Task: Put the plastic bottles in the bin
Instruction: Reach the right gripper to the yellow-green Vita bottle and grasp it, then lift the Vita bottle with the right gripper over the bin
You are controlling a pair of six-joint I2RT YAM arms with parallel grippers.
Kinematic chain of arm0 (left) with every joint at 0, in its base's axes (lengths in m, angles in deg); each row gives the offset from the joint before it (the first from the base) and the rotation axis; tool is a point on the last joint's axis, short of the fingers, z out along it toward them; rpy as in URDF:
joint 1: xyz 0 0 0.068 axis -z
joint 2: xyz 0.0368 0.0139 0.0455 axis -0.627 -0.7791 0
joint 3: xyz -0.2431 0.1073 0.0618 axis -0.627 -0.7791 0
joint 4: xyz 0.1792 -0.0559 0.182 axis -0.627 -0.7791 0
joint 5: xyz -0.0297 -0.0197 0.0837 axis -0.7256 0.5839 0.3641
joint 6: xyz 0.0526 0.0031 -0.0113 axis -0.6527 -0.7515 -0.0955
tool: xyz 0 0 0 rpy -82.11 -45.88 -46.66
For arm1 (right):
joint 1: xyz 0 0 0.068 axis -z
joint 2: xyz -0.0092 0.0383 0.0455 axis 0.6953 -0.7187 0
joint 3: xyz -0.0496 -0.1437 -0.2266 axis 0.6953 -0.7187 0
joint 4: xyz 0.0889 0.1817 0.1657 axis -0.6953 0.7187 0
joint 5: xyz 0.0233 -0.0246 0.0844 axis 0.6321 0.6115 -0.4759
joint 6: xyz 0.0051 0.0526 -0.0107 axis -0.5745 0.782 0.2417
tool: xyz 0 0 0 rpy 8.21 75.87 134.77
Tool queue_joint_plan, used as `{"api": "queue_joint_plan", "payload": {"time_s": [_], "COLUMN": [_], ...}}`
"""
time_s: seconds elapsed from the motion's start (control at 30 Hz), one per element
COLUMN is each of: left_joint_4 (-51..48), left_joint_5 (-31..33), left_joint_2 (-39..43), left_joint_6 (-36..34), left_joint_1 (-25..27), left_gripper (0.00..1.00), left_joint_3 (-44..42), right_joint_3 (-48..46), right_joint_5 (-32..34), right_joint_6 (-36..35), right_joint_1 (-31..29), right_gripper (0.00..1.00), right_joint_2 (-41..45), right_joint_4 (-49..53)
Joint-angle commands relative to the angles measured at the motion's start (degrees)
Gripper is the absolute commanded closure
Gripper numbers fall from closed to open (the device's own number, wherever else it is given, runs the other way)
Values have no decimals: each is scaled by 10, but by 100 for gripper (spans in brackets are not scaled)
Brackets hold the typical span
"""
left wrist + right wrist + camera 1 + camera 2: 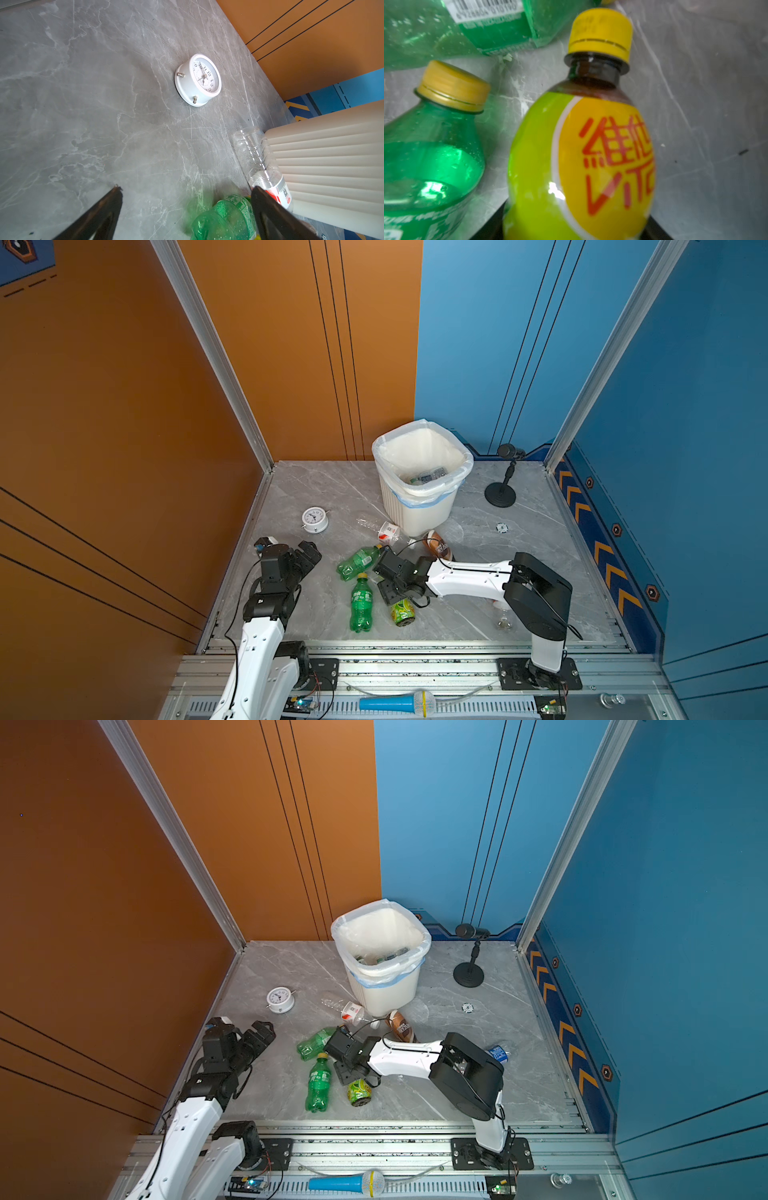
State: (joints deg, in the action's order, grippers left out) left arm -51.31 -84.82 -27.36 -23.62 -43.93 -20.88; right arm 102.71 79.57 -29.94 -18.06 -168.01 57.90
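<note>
My right gripper (574,218) is closing on a yellow-green bottle (577,158) with a yellow cap, low over the table's front middle (402,612). Beside it lie two green bottles. A clear bottle with a red label (376,526) and a brown bottle (438,545) lie by the foot of the bin (465,460), which holds several bottles (428,477). A blue-labelled bottle (498,1053) lies behind the right arm. My left gripper (187,189) hangs open and empty at the left (309,551).
A white alarm clock (314,519) sits at the left. A black round-based stand (500,493) stands right of the bin, with a small round token (502,527) in front of it. A blue microphone (395,702) lies on the front rail.
</note>
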Motion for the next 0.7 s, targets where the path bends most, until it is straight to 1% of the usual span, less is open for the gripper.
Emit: {"api": "queue_joint_plan", "payload": {"time_s": [0.0,0.13,0.43,0.57,0.67], "left_joint_4": [-9,-9,-8,-1,-1], "left_joint_5": [-11,-13,-14,-16,-20], "left_joint_2": [5,4,4,-1,-3], "left_joint_6": [-11,-10,-4,-4,-3], "left_joint_1": [-5,-7,-10,-10,-11], "left_gripper": [2,2,2,2,2], "left_joint_3": [-10,-11,-14,-14,-12], "right_joint_3": [13,6,0,4,21], "right_joint_5": [-8,-6,20,40,56], "right_joint_6": [-9,-13,-31,-61,-98], "right_joint_1": [4,4,-3,-3,-3], "right_gripper": [41,48,49,49,49], "right_joint_2": [-5,12,77,118,151], "right_joint_4": [20,13,9,6,0]}}
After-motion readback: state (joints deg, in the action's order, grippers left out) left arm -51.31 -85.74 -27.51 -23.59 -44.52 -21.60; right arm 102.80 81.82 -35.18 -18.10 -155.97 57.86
